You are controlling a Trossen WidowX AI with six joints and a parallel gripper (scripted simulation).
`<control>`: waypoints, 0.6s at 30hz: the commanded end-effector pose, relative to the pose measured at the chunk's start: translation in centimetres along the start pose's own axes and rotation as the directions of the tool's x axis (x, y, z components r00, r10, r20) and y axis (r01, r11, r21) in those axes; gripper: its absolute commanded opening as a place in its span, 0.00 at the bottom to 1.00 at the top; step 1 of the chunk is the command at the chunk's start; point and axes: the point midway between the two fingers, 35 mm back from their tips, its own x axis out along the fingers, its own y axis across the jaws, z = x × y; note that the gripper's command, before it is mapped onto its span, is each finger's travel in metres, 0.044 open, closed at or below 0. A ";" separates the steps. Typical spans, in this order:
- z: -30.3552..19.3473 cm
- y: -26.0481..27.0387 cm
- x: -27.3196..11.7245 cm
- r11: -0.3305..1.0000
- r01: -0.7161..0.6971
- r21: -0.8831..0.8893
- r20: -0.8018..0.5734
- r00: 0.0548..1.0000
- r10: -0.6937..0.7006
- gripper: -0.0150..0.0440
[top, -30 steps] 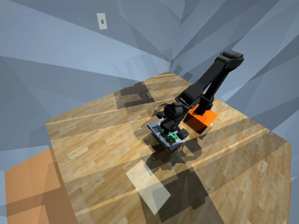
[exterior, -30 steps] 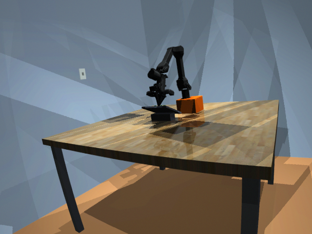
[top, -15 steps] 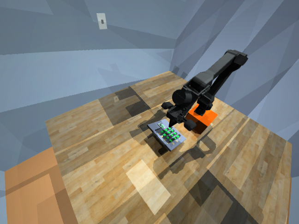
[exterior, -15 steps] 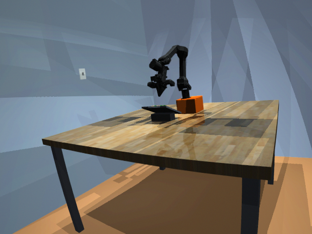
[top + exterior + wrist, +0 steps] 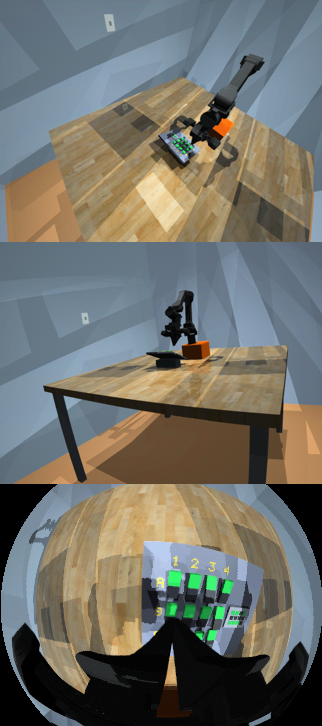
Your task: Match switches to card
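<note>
The grey switch panel [image 5: 166, 136] [image 5: 156, 354] [image 5: 155, 554] is tilted on a dark block. My gripper [image 5: 192, 142] [image 5: 174, 344] [image 5: 173, 622] is shut and empty, its tips raised above the panel's arm side and not touching it. In the wrist view, green halves show on all four row A switches, such as A1 [image 5: 174, 578] and A4 [image 5: 227, 587]. Row B also shows green on all four, with B1 to B3 shaded. The fingers hide much of row C and anything nearer. The card [image 5: 174, 136] [image 5: 236, 617] shows green and dark squares, too small to read surely.
The orange block [image 5: 224, 127] [image 5: 192, 351] stands under the arm's base, behind the panel in the exterior view. The panel's support block [image 5: 167, 363] rests on the wooden table [image 5: 104, 166] [image 5: 145, 387]. A pale switch plate [image 5: 109, 23] [image 5: 85, 318] is on the wall.
</note>
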 end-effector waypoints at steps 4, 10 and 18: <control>-0.7 0.0 1.6 1.000 0.005 0.001 -0.029 1.000 -0.005 0.25; -0.7 -0.1 2.6 1.000 0.005 0.001 -0.029 1.000 -0.005 0.25; -0.7 -0.1 3.6 1.000 0.005 0.001 -0.029 1.000 -0.005 0.25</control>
